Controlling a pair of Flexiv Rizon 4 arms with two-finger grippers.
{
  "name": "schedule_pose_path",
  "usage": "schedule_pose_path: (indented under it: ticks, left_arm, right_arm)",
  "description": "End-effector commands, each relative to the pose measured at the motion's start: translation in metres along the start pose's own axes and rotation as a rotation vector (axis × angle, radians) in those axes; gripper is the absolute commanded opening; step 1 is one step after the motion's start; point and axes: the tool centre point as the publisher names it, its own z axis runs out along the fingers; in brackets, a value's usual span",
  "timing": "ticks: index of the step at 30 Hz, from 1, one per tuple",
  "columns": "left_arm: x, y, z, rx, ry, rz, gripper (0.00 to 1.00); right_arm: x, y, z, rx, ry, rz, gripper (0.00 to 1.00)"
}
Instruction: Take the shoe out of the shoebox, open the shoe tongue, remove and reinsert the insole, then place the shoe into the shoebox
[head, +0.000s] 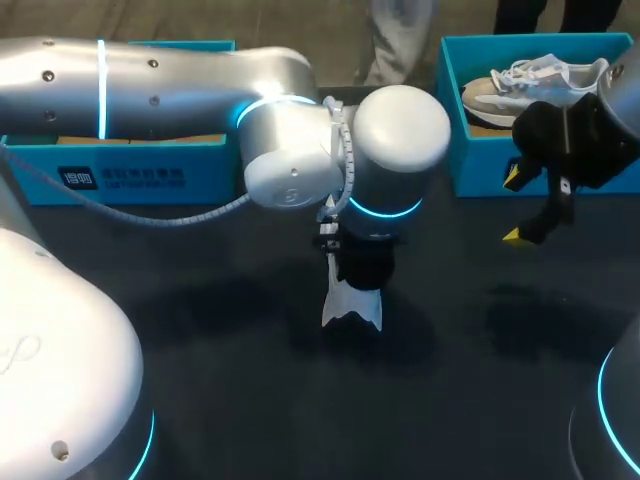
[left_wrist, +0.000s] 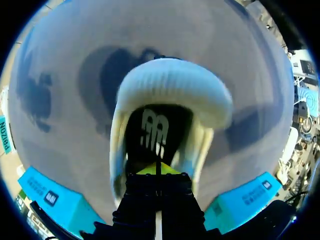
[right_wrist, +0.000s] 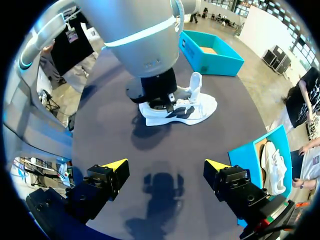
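Note:
A white shoe (head: 350, 308) lies on the dark table near the middle, its black insole (left_wrist: 156, 132) showing inside the white collar (left_wrist: 175, 82). My left gripper (left_wrist: 157, 170) stands straight down over it with both yellow tips pressed together in the shoe's opening. The right wrist view shows the same shoe (right_wrist: 192, 111) upright on its sole beneath the left gripper (right_wrist: 159, 100), with a white flap standing up. My right gripper (right_wrist: 166, 165) hangs open above bare table, well apart from the shoe, and sits at the right (head: 513, 207) in front of the right shoebox.
A teal shoebox (head: 455, 120) at the back right holds a second white shoe (head: 540, 80). Another teal shoebox (head: 130, 170) stands at the back left behind my left arm. Dark table surface surrounds the shoe on all sides.

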Motion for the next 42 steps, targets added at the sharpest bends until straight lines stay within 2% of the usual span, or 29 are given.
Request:
schedule_pose_path:
  ticks: [1, 8, 9, 10, 11, 12, 13, 14, 25, 34, 42]
  left_arm:
    - [0.007, 0.005, -0.031, -0.064, -0.005, -0.017, 0.0]
    - [0.008, 0.019, -0.03, -0.077, 0.003, -0.036, 0.0]
    - [0.008, 0.02, -0.029, -0.076, 0.005, -0.039, 0.05]
    - [0.007, 0.02, -0.028, -0.075, 0.007, -0.04, 0.39]
    - [0.007, 0.02, -0.027, -0.072, 0.01, -0.04, 0.62]
    - [0.007, 0.02, -0.026, -0.071, 0.011, -0.04, 0.73]
    - [0.006, 0.02, -0.025, -0.064, 0.013, -0.039, 0.89]
    - [0.006, 0.02, -0.023, -0.059, 0.015, -0.04, 0.99]
    - [0.007, 0.02, -0.017, 0.007, 0.001, -0.027, 1.0]
    - [0.01, 0.018, -0.012, 0.002, -0.01, 0.038, 1.0]
    - [0.009, 0.021, -0.012, 0.029, -0.023, 0.054, 1.0]
  right_arm:
    - [0.001, 0.0, 0.001, 0.002, -0.002, 0.001, 1.0]
    - [0.001, 0.0, 0.001, 0.002, -0.002, 0.001, 1.0]
    - [0.001, 0.0, 0.001, 0.002, -0.002, 0.001, 1.0]
    - [0.001, 0.0, 0.001, 0.002, -0.002, 0.001, 1.0]
    - [0.001, 0.0, 0.001, 0.002, -0.002, 0.001, 1.0]
    - [0.001, 0.0, 0.001, 0.002, -0.002, 0.001, 1.0]
    - [0.001, 0.0, 0.001, 0.002, -0.002, 0.001, 1.0]
    - [0.001, 0.0, 0.001, 0.002, -0.002, 0.001, 1.0]
    - [0.001, 0.0, 0.001, 0.002, -0.002, 0.001, 1.0]
    - [0.001, 0.0, 0.001, 0.002, -0.002, 0.001, 1.0]
    - [0.001, 0.0, 0.001, 0.002, -0.002, 0.001, 1.0]
